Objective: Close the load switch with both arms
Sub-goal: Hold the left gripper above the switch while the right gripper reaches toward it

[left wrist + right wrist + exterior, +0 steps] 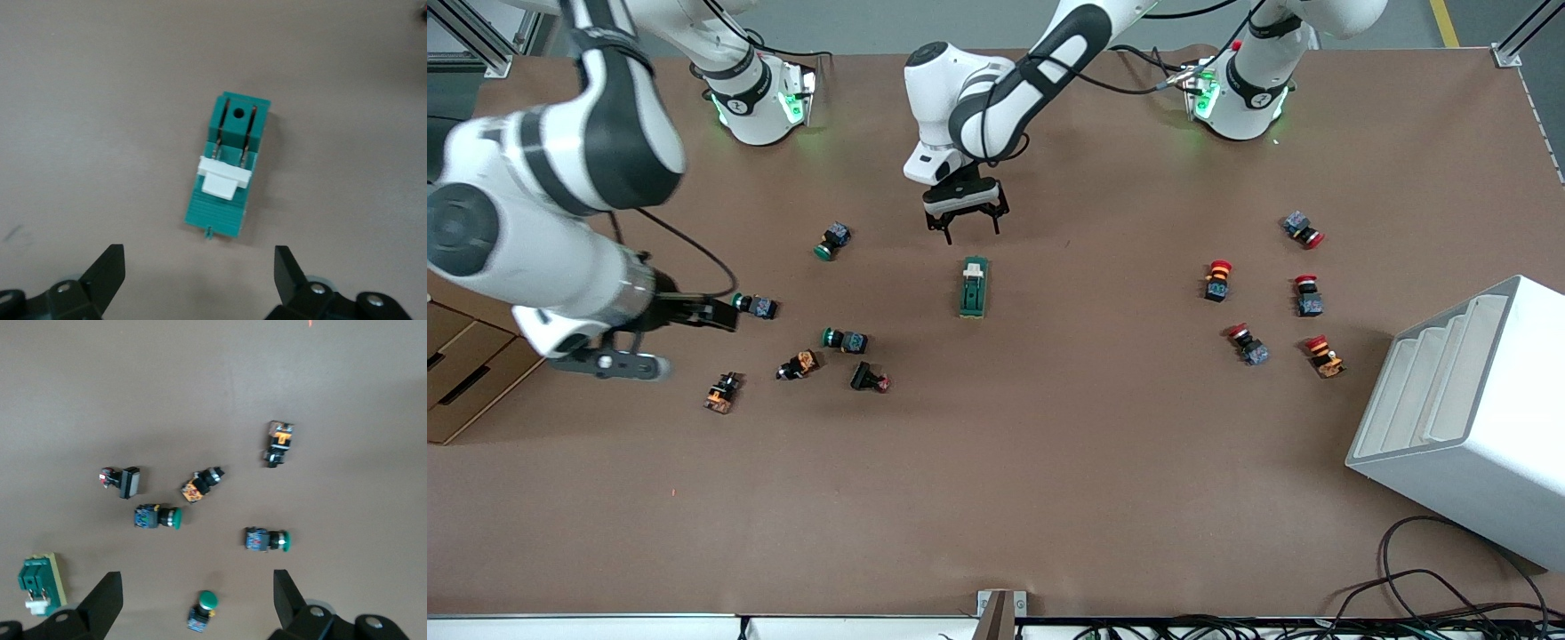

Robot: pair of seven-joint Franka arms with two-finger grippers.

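left gripper (pixel 965 226): spread wide, empty, over table at load switch's (pixel 974 286) twelve o'clock.
right gripper (pixel 197 603): spread wide, empty, above green push-buttons (pixel 265 539).

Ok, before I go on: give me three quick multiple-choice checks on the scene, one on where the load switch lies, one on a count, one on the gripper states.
1. Where does the load switch lie?
A. On the table near its middle, between the two groups of push-buttons
B. Inside the white rack
C. Held in the right gripper

2. How many red-capped push-buttons lie toward the left arm's end of the table?
A. Two
B. Five
C. Eight

3. How do the grippers stand?
A. Both shut on the switch
B. Both open, holding nothing
C. Left shut, right open

Answers:
1. A: the front view shows it alone on the bare table, with the left gripper in the air close by its cream-white end.
2. B: five red caps show there, one being this red-capped push-button.
3. B: both wrist views show spread fingers with nothing between; the right gripper is over the green-capped push-buttons.
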